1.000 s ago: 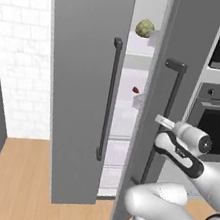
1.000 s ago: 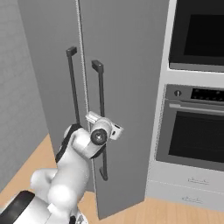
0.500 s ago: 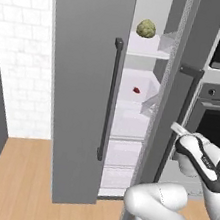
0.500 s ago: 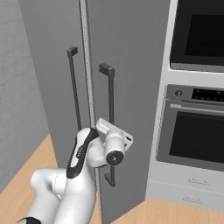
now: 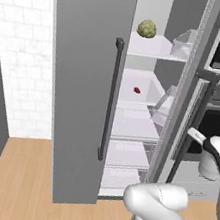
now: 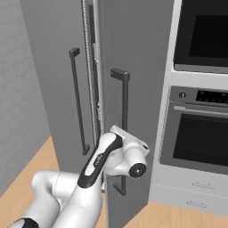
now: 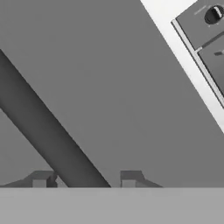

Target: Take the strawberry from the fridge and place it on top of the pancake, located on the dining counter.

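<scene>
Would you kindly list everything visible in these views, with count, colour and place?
fridge: one, grey, two doors, the right door swung partly open
door handles: two, dark vertical bars, one on each door
strawberry: one, dark red, on a middle white shelf inside
cauliflower-like ball: one, pale green, on the upper shelf
wall ovens: two, black glass, stacked right of the fridge
floor: light wood
wall: white brick, left of the fridge
gripper: one, dark fingertips either side of the right door's handle bar, jaws apart
</scene>
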